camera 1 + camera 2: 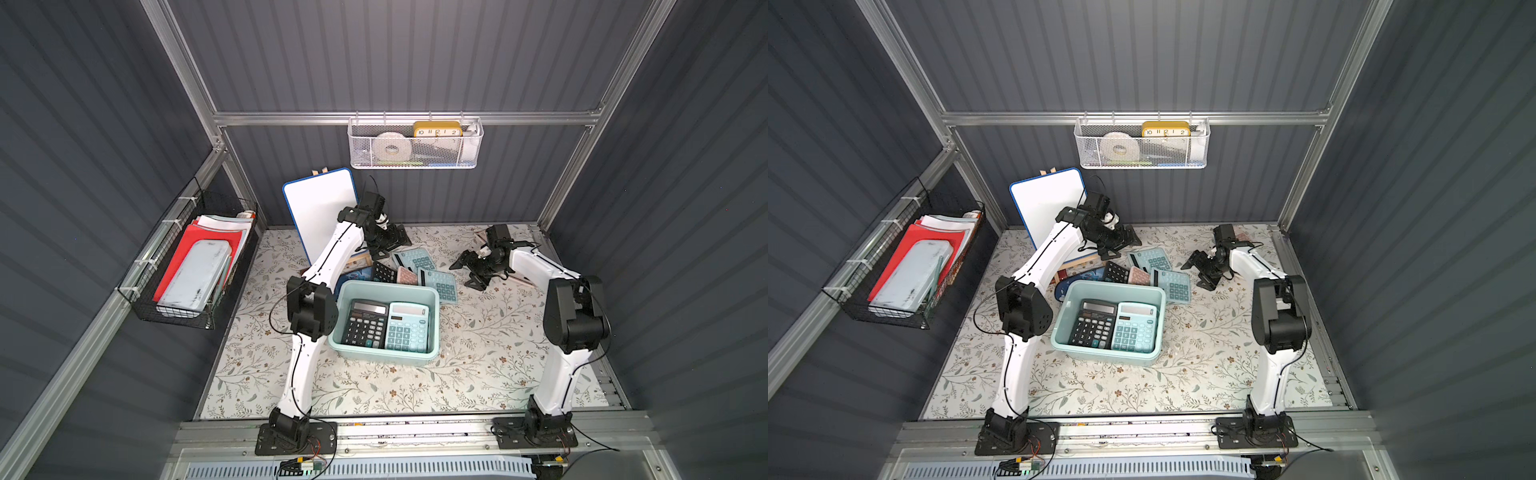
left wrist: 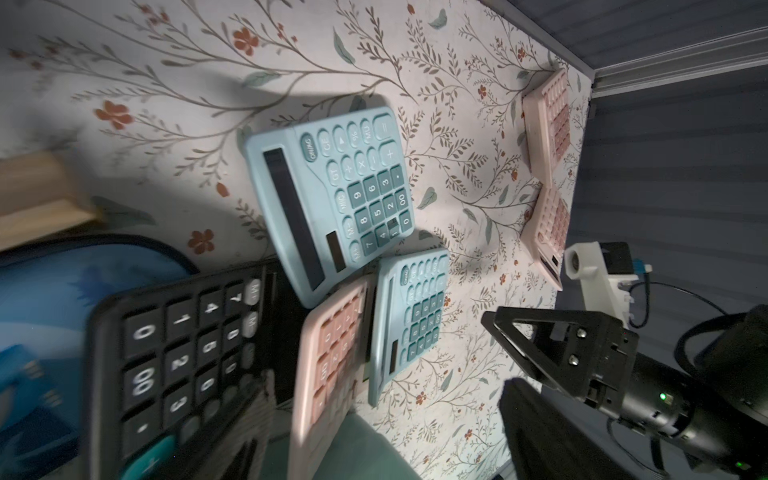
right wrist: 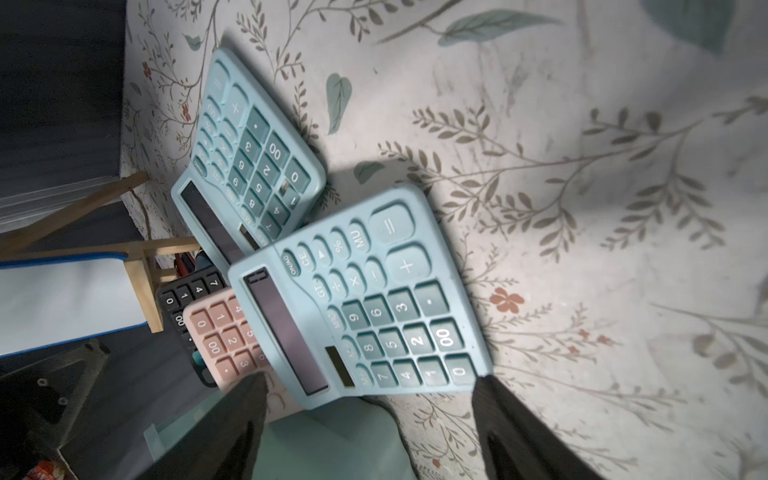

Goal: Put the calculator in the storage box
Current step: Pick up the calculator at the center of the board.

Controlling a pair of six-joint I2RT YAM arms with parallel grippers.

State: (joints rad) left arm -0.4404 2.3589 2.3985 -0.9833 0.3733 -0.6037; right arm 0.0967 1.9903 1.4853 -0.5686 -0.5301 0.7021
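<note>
The table [image 1: 478,365] has a floral top and walls on three sides. The left arm [image 1: 332,253] arches over its back left, with its elbow just left of the box. The right arm [image 1: 573,316] stands along the right edge. A whiteboard [image 1: 320,208] on an easel [image 1: 360,262] leans at the back left. A wire basket [image 1: 174,318] hangs on the left wall and a mesh basket [image 1: 449,153] on the back wall, both well apart from the work.

The box [image 1: 382,357] sits mid-table, long side across. A boxed black calculator [image 1: 365,326] and a boxed teal calculator [image 1: 409,330] lie flat in it side by side, displays to the back, covering most of its floor. Bare mat shows in front of the box and between its right wall and the right arm.

Four more calculators crowd close behind the back rim. From left they are a loose black calculator [image 1: 383,272] lying on a blue pad [image 1: 353,276], a pink calculator [image 1: 406,275] and a near teal calculator [image 1: 442,286]. A far teal calculator [image 1: 417,259] lies behind them.

The near teal calculator overlaps the pink one's edge. Its long axis slants from back-left to front-right, display end toward the pink one and key end toward open mat.

The left gripper [image 1: 392,245] hangs over the back of the heap, jaws wide and empty. The right gripper [image 1: 463,274] is just right of the near teal calculator, jaws spread wide. In the right wrist view its fingers [image 3: 232,415] frame that calculator's edge, and I cannot tell if they touch it.
</note>
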